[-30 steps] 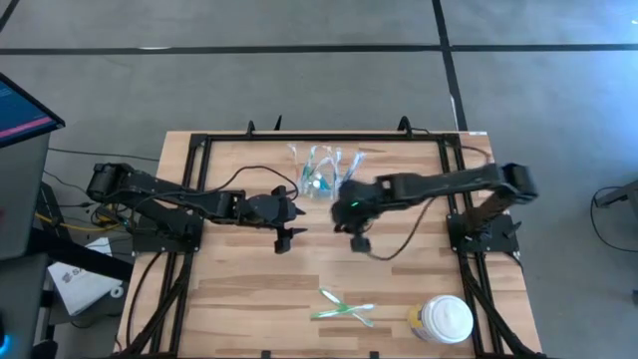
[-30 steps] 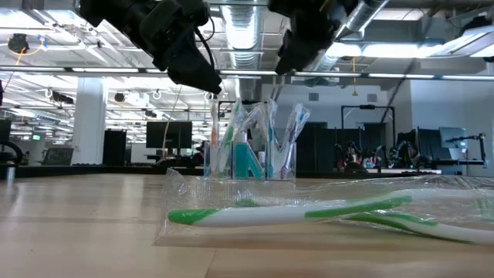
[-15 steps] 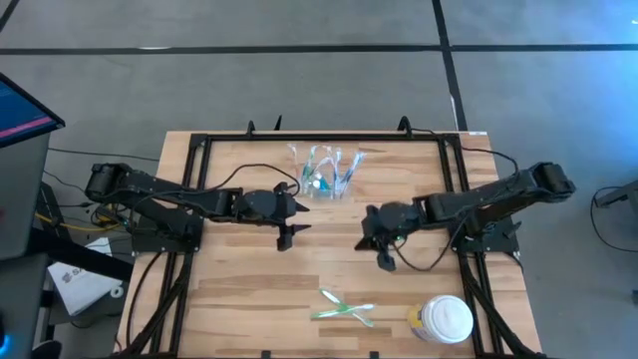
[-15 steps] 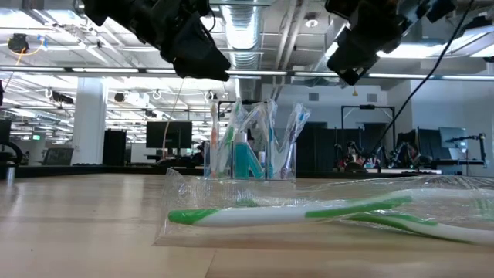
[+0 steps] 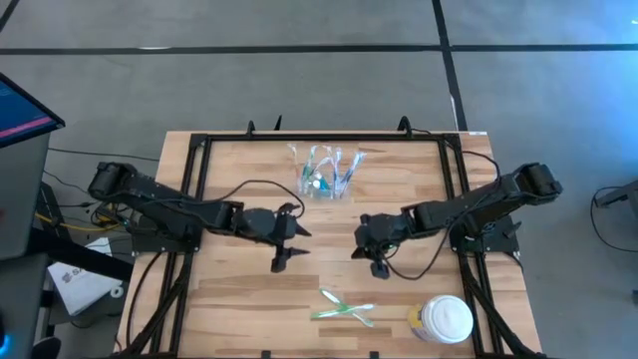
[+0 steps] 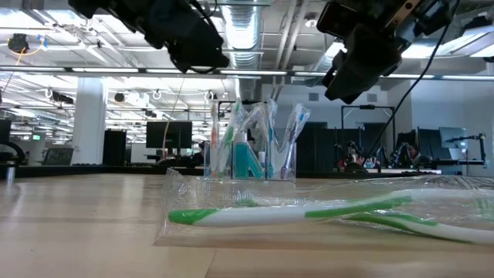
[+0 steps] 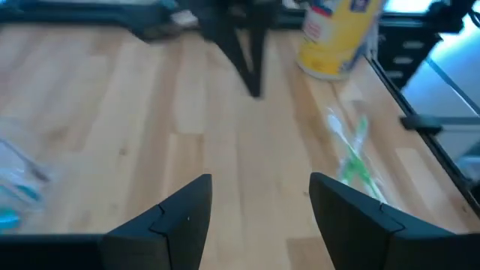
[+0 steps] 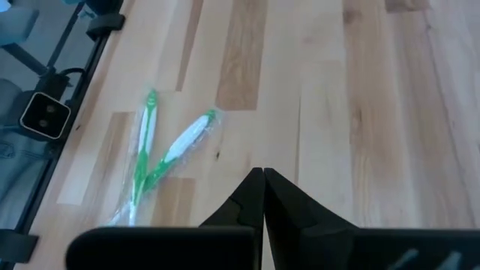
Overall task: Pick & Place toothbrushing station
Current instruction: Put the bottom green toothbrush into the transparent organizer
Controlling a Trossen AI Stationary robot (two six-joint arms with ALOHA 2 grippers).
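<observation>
Across the wooden table (image 5: pixel 239 289), both arms are hovering mid-table: left gripper (image 5: pixel 283 261) jaws apart, right gripper (image 5: pixel 377 265) jaws together, both empty. Far centre, the clear holder (image 5: pixel 324 172) is standing stocked. Two wrapped green toothbrushes (image 5: pixel 344 308) are lying near; reaching them seems next.

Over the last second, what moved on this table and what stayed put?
The right claw, shut and empty, pulled back from beside the small clear plastic holder of toothbrushes to mid-table, toward the front edge. The left claw, open and empty, drifted slightly toward the front too. Nothing was gripped or released. The holder, the two wrapped green-and-white toothbrushes and the white round lidded jar stayed where they were.
</observation>
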